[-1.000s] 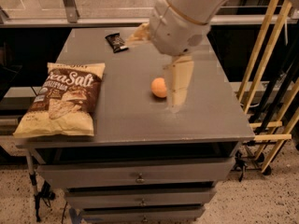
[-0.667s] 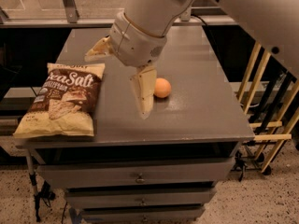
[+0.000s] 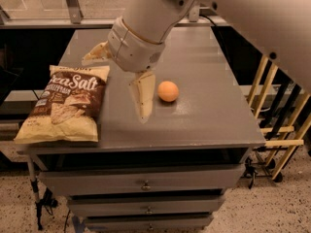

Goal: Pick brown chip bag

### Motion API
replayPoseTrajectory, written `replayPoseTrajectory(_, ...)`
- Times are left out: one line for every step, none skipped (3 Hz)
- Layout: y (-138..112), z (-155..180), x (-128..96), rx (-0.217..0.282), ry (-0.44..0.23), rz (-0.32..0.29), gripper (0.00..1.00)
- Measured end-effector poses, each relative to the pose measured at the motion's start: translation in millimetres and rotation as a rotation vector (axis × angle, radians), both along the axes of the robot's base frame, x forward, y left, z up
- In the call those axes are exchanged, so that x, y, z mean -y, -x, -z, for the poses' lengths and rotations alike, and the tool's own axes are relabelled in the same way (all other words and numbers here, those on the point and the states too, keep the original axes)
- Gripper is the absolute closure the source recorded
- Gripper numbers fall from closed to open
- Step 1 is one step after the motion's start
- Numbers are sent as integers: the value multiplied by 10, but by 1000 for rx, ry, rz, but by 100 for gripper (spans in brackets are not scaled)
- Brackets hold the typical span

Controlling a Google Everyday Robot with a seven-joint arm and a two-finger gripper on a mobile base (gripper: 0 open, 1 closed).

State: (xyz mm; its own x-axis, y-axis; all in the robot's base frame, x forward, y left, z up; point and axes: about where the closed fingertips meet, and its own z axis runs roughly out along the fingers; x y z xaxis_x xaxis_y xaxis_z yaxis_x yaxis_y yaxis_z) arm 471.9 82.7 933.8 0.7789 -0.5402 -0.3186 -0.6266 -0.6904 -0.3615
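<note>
Grey drawer table (image 3: 209,106), speckled floor (image 3: 282,212), wooden rack (image 3: 284,143) at right, dim light

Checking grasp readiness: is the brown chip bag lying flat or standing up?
Lying flat: the brown chip bag rests label-up on the cabinet top. The open gripper hovers beside it.

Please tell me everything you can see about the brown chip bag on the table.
The brown chip bag is a large crinkly packet, dark brown in the middle, pale yellow at top and bottom, with white "Sea Salt" lettering and chip pictures. It lies flat, face up, on the left part of the grey table, its lower edge near the front rim. The open gripper hangs by its upper right corner, not holding it.
</note>
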Motion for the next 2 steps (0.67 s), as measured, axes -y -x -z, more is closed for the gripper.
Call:
replayPoseTrajectory(-153,265,-350,39,-11,-106,0)
replayPoseTrajectory(-296,548,-642,55,-34,-199,0)
